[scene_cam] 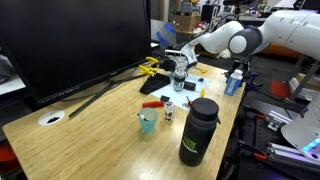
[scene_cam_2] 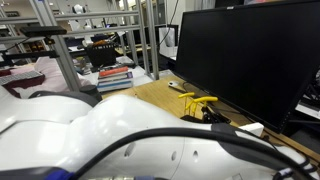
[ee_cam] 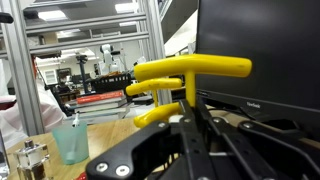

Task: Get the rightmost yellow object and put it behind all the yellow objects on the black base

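Sitting just beyond fingers point(ee_cam: 192, 125), which hold one yellow object — the others point(ee_cam: 190, 68), clustered on black base point(scene_cam: 110, 90).

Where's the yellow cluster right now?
In an exterior view the yellow pieces not in the fingers lie on the black base below the monitor, just picture-left of the gripper. The wrist view shows them close ahead.

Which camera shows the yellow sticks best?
The wrist view: the yellow sticks fill the middle, big and sharp. In both exterior views they are only a tiny yellow cluster by the monitor.
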